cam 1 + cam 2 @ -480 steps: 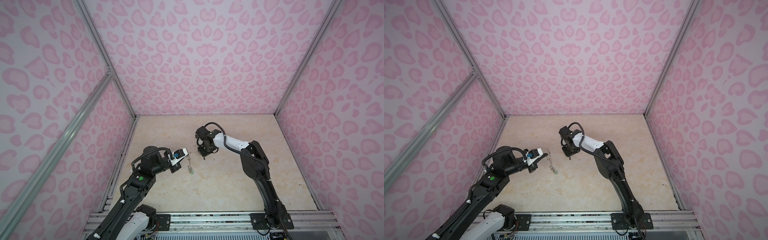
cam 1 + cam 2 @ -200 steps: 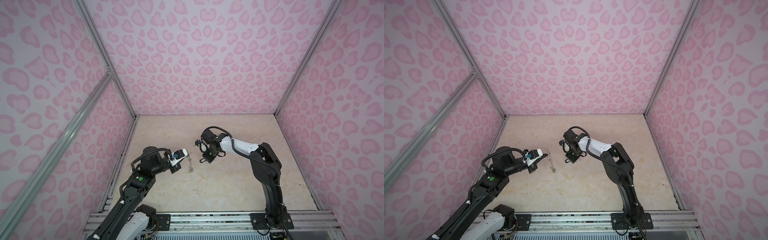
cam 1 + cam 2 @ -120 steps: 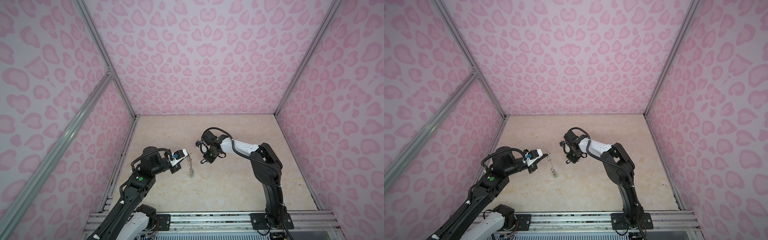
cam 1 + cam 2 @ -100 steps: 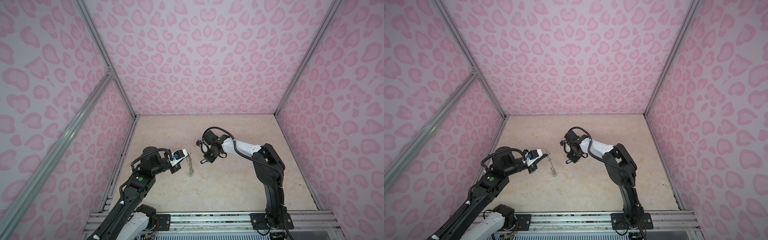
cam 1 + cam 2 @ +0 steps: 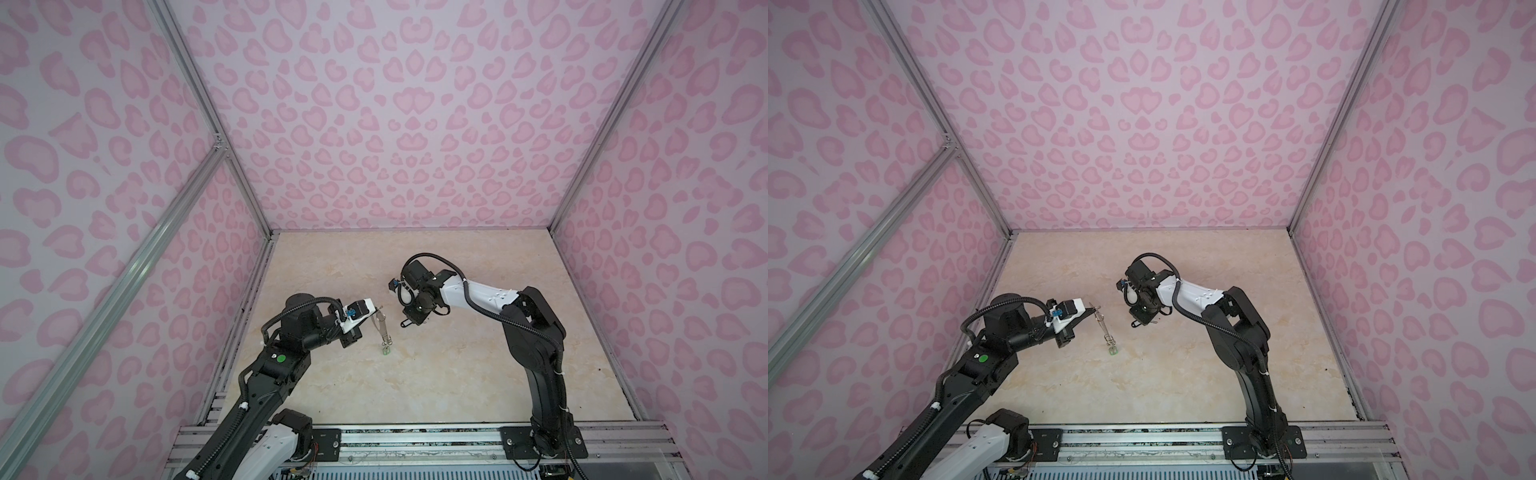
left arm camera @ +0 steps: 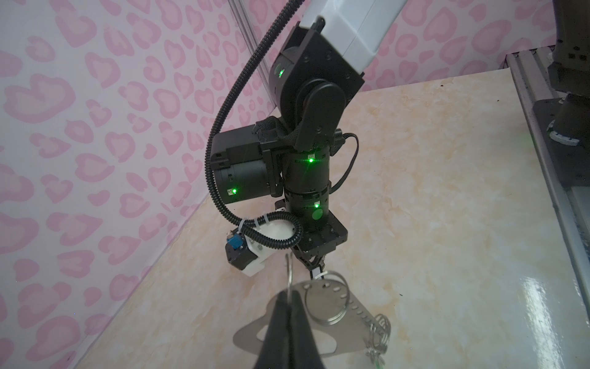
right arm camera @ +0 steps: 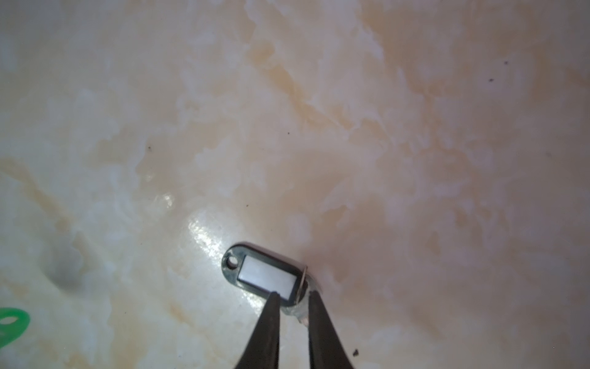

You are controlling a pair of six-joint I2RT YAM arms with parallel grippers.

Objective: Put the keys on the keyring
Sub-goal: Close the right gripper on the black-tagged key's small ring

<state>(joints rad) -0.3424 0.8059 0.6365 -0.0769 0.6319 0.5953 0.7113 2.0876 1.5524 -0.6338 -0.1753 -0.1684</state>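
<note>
Right, L fingers (image 6: 279, 322) pinched keyring (image 6: 351, 335), which hung over worktop (image 5: 457, 374) w/ green tag (image 5: 386, 351) dangling below. R fingers (image 7: 269, 322) stood slightly spread, black tag (image 7: 266, 275) end between them, apart from keyring.

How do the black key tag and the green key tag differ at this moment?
The black tag sits at the right gripper's fingertips, away from the keyring; the green tag dangles from that keyring, which the left gripper grips. Colour differs: black against bright green. Both are small rounded tags.
</note>
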